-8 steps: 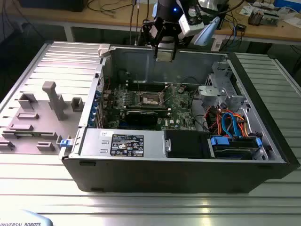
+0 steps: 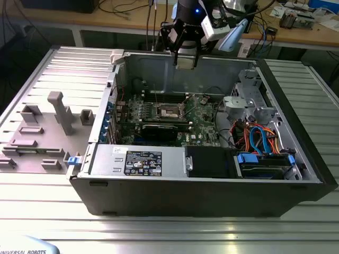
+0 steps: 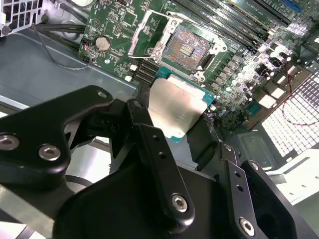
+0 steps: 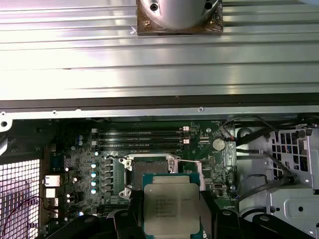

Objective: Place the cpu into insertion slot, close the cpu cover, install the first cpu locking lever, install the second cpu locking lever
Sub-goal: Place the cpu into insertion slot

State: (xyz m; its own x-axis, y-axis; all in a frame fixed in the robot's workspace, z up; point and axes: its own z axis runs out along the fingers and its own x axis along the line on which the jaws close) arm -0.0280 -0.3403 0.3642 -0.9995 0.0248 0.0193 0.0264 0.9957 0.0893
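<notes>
Silvery-grey matte metal top, flat square, green edge: that's your cpu (image 3: 174, 107), 1 chip, clamped betw. the 2 black fingers (image 3: 154, 149) of the gripper (image 2: 186, 62). It hangs over the open grey case (image 2: 153, 69), well clear of the insertion slot (image 3: 188, 47): 1 square socket, dark centre w/ contacts showing, silver rim, on the green motherboard (image 3: 234, 64).

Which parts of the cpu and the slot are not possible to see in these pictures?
- Underside of the cpu: turned away from the camera in both wrist views.
- Side edges of the cpu: covered by the gripper in the second wrist view.
- Part of the slot: behind the cpu in the first wrist view.
- Slot pins: too small in the exterior view.
</notes>
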